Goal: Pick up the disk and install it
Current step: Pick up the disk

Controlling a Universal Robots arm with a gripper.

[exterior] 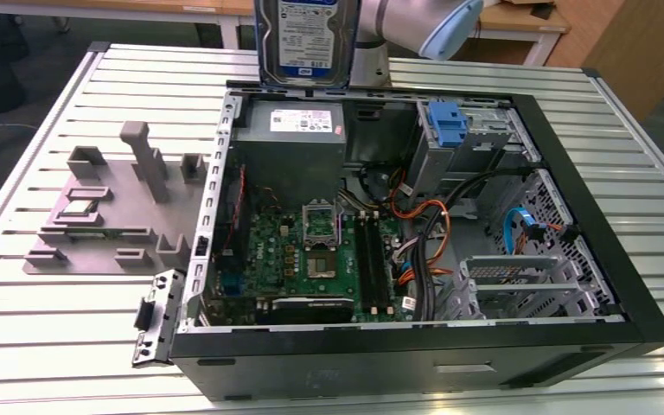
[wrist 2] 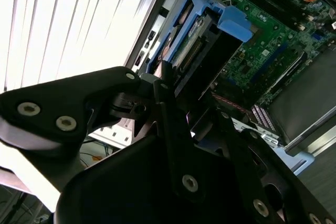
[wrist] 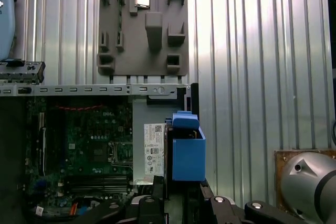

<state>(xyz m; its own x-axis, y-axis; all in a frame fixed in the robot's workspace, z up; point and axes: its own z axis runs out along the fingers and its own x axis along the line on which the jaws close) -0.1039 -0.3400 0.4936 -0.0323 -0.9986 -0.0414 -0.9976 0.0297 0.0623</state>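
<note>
Blue plastic frames the disk (exterior: pixel 305 39), which stands on edge with its white-and-blue label facing the exterior camera. The 2 black fingers (wrist 2: pixel 169 95) of the gripper (wrist: pixel 181 186) are clamped against it, 1 on each side, and the carrier's blue tab juts out beyond the fingertips. The disk hangs at the far rim of the open computer case (exterior: pixel 618 251); whether its lower edge touches that rim I cannot tell.

Just below the fingertips lies the grey power supply (exterior: pixel 291 121) with its white sticker. Further from them, deeper in the case, is the green motherboard (exterior: pixel 309 251). To the exterior view's right of the fingers, a bare blue bracket (exterior: pixel 448 125) sits in a metal drive bay (exterior: pixel 488 130). Well apart from the fingers, outside the case to the exterior view's left, a grey moulded fixture (exterior: pixel 113 207) rests on the slatted metal table (exterior: pixel 32 346). Behind the disk rises the arm (exterior: pixel 424 24), grey with a pale blue joint.
</note>
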